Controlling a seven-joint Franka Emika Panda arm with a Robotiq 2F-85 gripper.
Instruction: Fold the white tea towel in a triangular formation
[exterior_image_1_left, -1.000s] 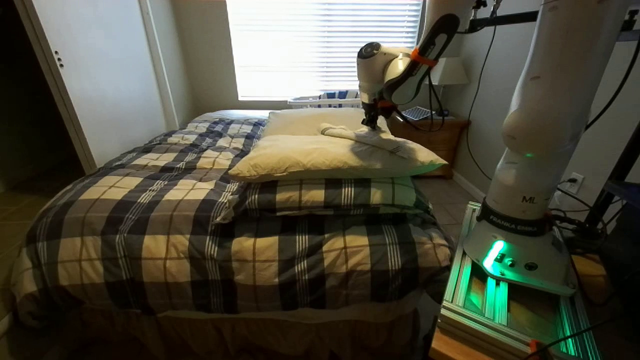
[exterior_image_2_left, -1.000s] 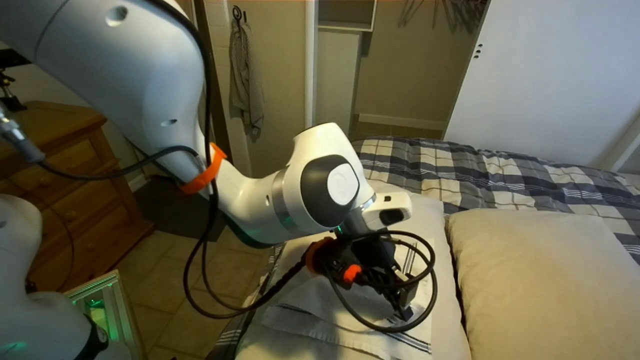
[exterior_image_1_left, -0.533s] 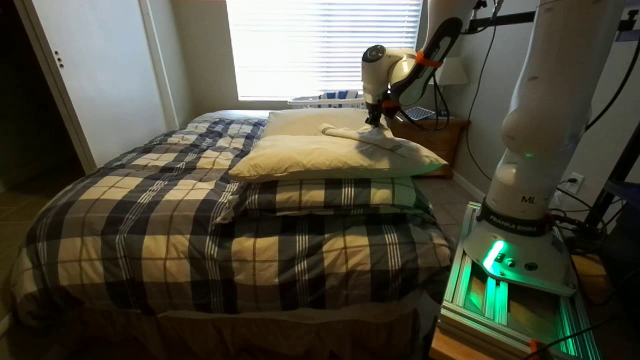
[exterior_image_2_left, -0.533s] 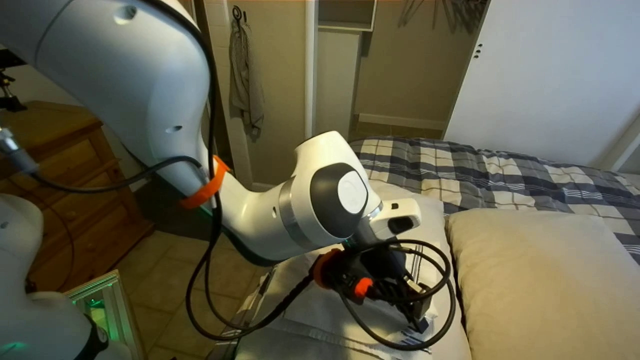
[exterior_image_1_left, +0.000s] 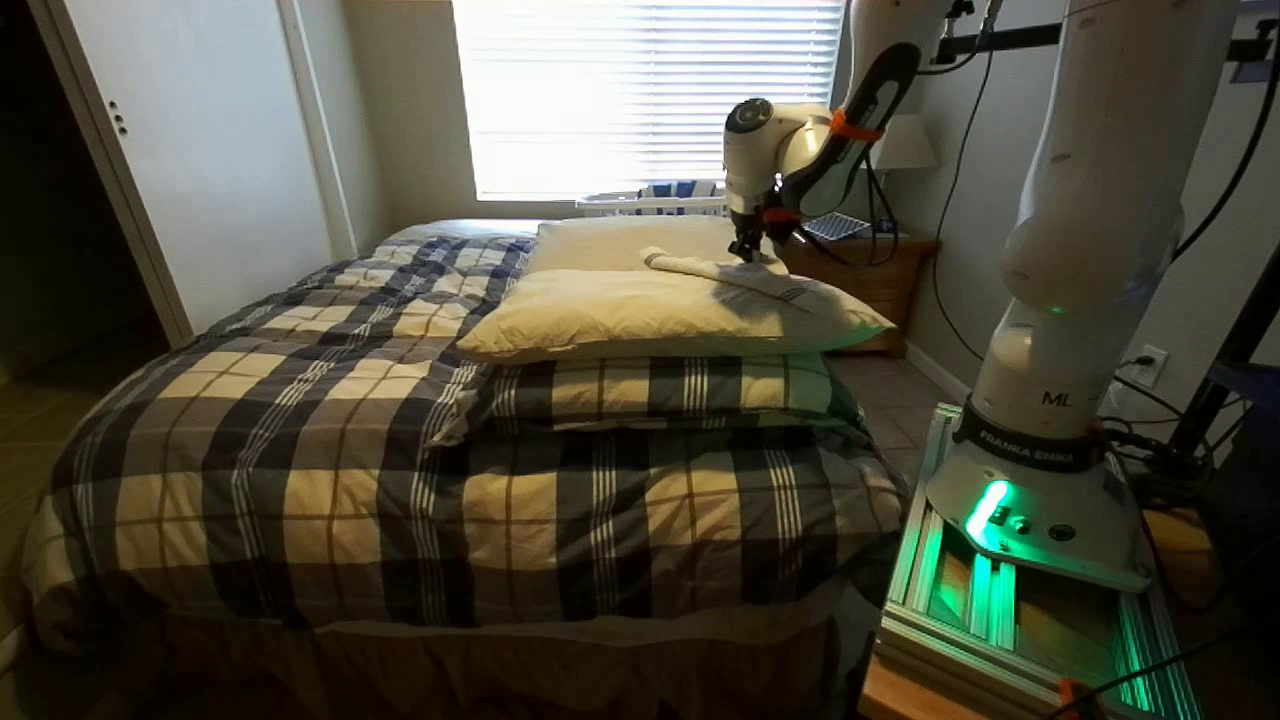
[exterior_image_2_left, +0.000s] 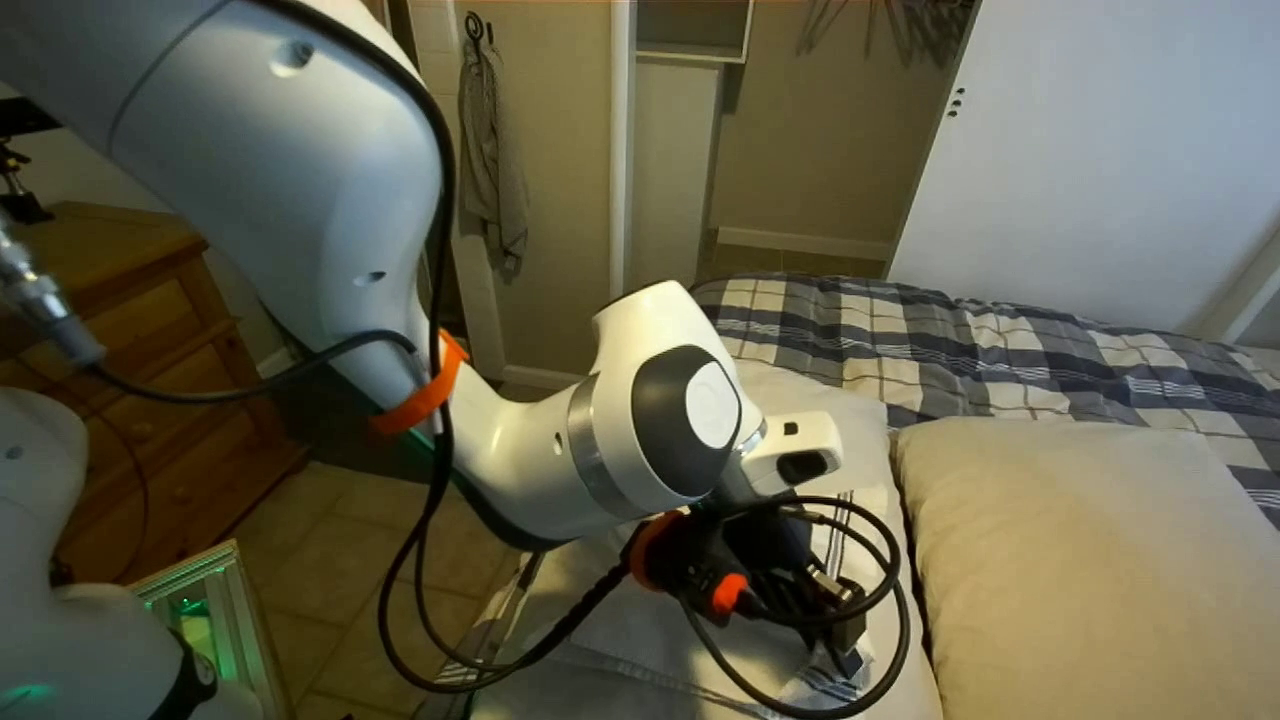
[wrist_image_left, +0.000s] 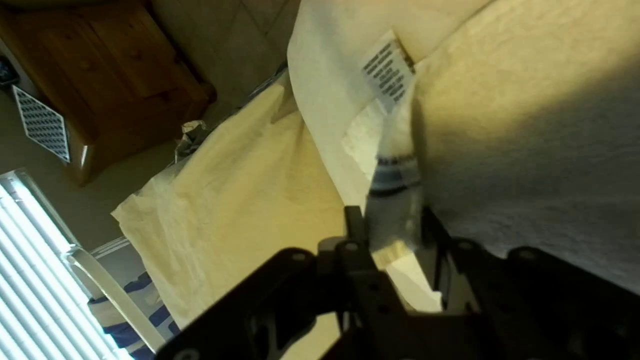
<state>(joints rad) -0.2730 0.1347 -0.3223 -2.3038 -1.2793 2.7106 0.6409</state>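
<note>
The white tea towel (exterior_image_1_left: 700, 267) lies on the near cream pillow (exterior_image_1_left: 620, 315). It also shows in an exterior view (exterior_image_2_left: 650, 632), partly hidden by the arm and cables. In the wrist view the towel (wrist_image_left: 500, 125) fills the right side, with a printed tag and a dark-striped edge. My gripper (wrist_image_left: 393, 227) points down at this striped edge. Its fingers are part-way apart, and a bent strip of towel stands between them, with a bright gap below the strip. In both exterior views the gripper (exterior_image_1_left: 748, 254) is low at the towel (exterior_image_2_left: 845, 665).
A second cream pillow (exterior_image_2_left: 1080, 550) lies beside the towel's pillow. The pillows rest on the plaid bedspread (exterior_image_1_left: 330, 430). A wooden nightstand (exterior_image_1_left: 865, 285) with a lamp (exterior_image_1_left: 900, 145) and a white laundry basket (exterior_image_1_left: 610, 205) stand beyond. Loose cables (exterior_image_2_left: 890, 590) loop around the gripper.
The arm has shifted down and slightly towards the second pillow. The raised bit of towel under the gripper sits lower, and the fingers look farther apart than before.
</note>
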